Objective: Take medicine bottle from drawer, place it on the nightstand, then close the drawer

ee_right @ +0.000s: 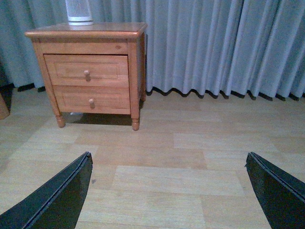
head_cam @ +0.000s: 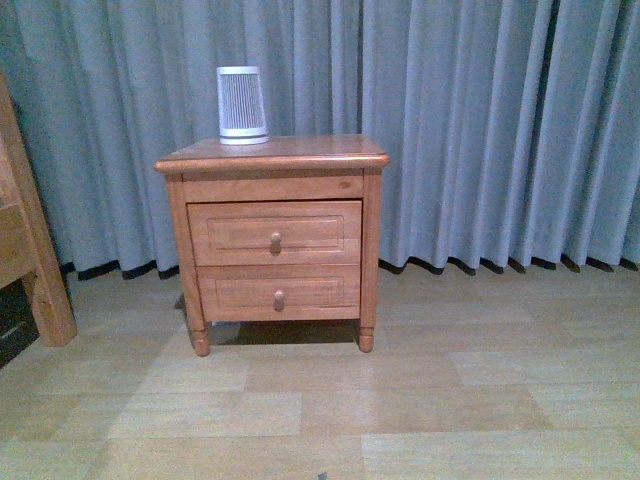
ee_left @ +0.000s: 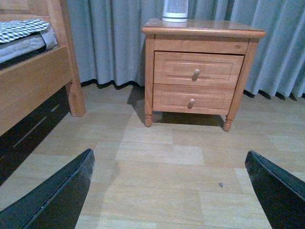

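Medicine bottle unseen, judged inside the shut drawer (head_cam: 274, 232) of the nightstand (head_cam: 300, 150). Left hand (ee_left: 169, 152) and right hand (ee_right: 168, 155) gape wide, empty, well short of the nightstand. Opening not begun; next move: grip the knob (head_cam: 275, 241) and pull.

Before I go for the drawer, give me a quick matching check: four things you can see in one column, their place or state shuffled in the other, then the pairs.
1. upper drawer
2. ribbed cylinder
3. bed frame
4. left gripper

A. stands on the nightstand top
B. open, fingers wide apart, bare floor between them
C. shut, knob facing out
D. left of the nightstand in the front view

Pairs: 1-C, 2-A, 3-D, 4-B
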Robot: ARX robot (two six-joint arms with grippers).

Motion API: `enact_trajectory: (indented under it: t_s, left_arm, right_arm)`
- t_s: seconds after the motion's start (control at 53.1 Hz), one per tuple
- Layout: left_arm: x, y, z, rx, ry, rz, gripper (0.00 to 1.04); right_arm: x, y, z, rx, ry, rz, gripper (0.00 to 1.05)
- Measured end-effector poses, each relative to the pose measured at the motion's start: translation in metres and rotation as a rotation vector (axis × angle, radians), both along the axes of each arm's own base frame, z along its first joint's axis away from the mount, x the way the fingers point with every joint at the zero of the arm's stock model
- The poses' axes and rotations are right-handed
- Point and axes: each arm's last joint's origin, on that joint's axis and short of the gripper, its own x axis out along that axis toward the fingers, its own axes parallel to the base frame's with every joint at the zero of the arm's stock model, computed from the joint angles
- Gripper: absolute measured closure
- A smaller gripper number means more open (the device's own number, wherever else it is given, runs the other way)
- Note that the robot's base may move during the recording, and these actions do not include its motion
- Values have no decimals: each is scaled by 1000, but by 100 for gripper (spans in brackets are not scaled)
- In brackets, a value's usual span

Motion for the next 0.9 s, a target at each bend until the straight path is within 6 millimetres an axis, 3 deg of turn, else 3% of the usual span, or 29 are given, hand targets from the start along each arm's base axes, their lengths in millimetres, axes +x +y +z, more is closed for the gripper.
enact_trajectory:
  t_s: [0.903]
  left_arm:
    - [0,0,0,0,0,0,7]
  right_arm:
    - [0,0,0,0,0,0,7]
